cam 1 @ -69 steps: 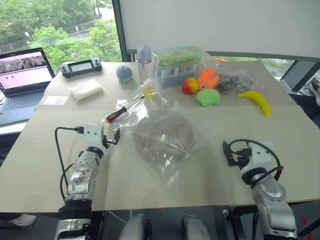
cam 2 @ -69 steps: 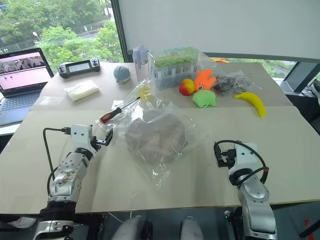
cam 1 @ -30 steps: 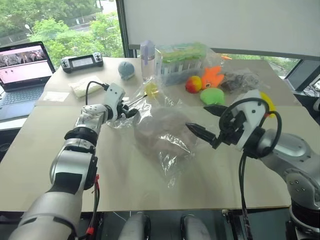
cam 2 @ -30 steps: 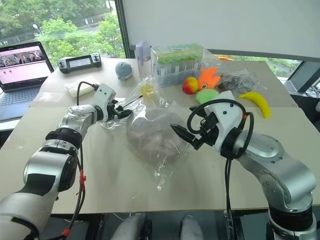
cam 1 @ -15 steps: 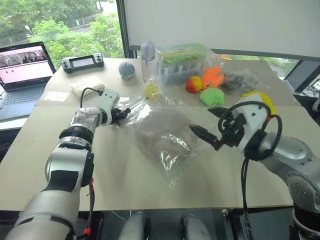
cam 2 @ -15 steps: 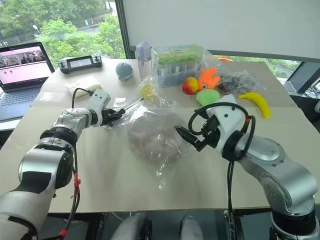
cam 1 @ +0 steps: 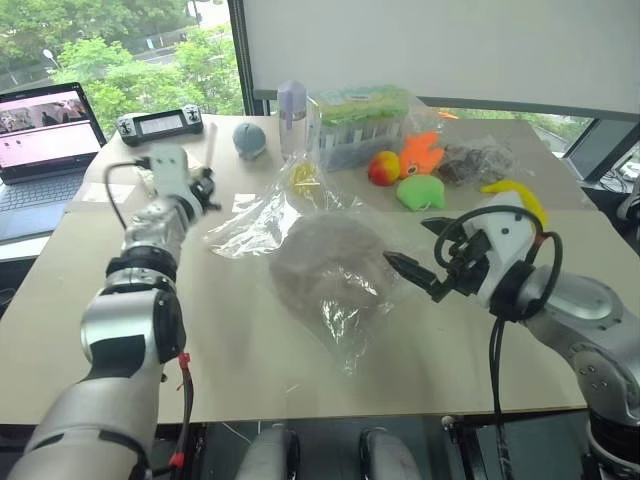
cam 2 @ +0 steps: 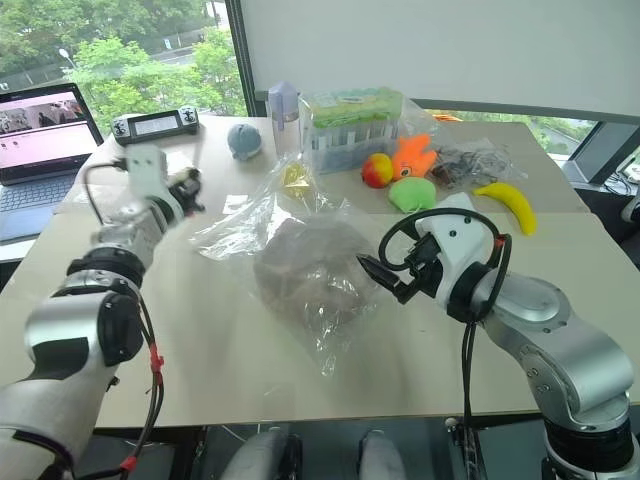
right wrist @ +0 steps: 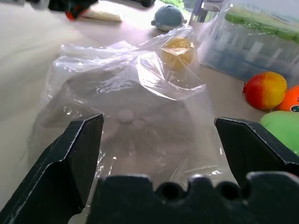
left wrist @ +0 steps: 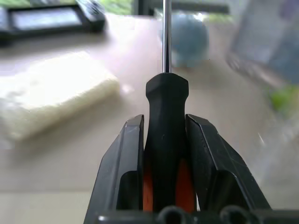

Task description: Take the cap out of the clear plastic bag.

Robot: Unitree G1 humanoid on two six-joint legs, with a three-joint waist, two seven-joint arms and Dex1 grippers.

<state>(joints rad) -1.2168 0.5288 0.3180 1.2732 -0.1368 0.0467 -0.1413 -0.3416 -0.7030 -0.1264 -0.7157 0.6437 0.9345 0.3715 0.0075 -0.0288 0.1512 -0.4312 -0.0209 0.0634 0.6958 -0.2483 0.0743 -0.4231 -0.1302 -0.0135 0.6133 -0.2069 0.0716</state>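
The taupe cap (cam 1: 322, 262) lies flat inside the clear plastic bag (cam 1: 250, 222) in the middle of the table; its top button (right wrist: 125, 115) shows through the film. My right gripper (cam 1: 407, 243) hovers open just right of the bag, its jaws spread wide toward the cap. My left gripper (left wrist: 164, 122) is up at the left, away from the bag, shut on the black-and-orange handle of a screwdriver (left wrist: 164, 100) whose metal shaft (cam 1: 211, 143) points toward the table's far side.
At the far side stand a laptop (cam 1: 45, 130), a controller (cam 1: 160, 122), a grey-blue ball (cam 1: 249, 140), a bottle (cam 1: 290, 105) and a green-lidded clear box (cam 1: 360, 115). Toy fruit (cam 1: 383, 168), a banana (cam 1: 515, 195) and a white packet (left wrist: 51, 100) lie nearby.
My left gripper closed on the screwdriver handle beside the bag, then lifted it up and to the left, swinging the shaft away from the bag. The right gripper stayed open as it rose and moved in beside the bag.
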